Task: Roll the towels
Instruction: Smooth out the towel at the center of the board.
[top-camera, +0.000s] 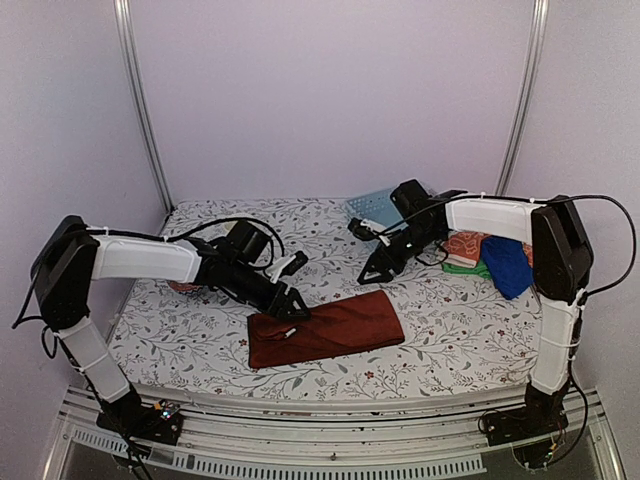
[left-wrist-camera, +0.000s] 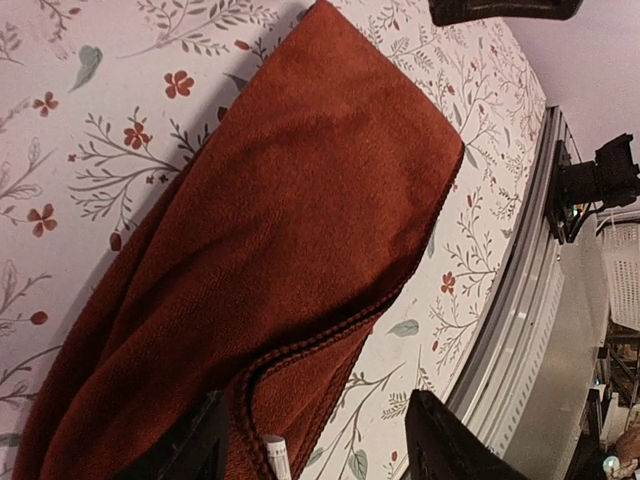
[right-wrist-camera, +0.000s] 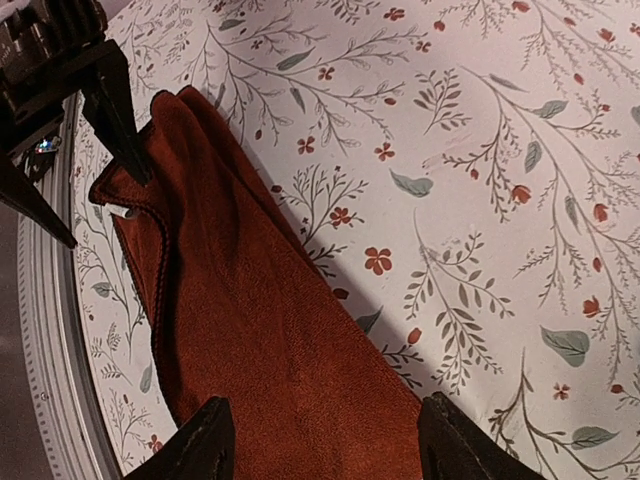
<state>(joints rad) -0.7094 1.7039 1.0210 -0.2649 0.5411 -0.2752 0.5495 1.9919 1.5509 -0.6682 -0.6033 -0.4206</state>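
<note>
Left hand (top-camera: 291, 306) is seen spread over the left end of the brown towel (top-camera: 330, 328), hem between the fingers, nothing pinched. Right hand (top-camera: 373, 268) is held spread just off the right end. The towel is laid flat mid-table (top-camera: 450, 335). The hem should be caught squarely so a tight, even roll is started.

light: even, soft | shadow: dark band beside rust-brown towel (right-wrist-camera: 280, 370) | top view hazy, wrist views sharp
</note>
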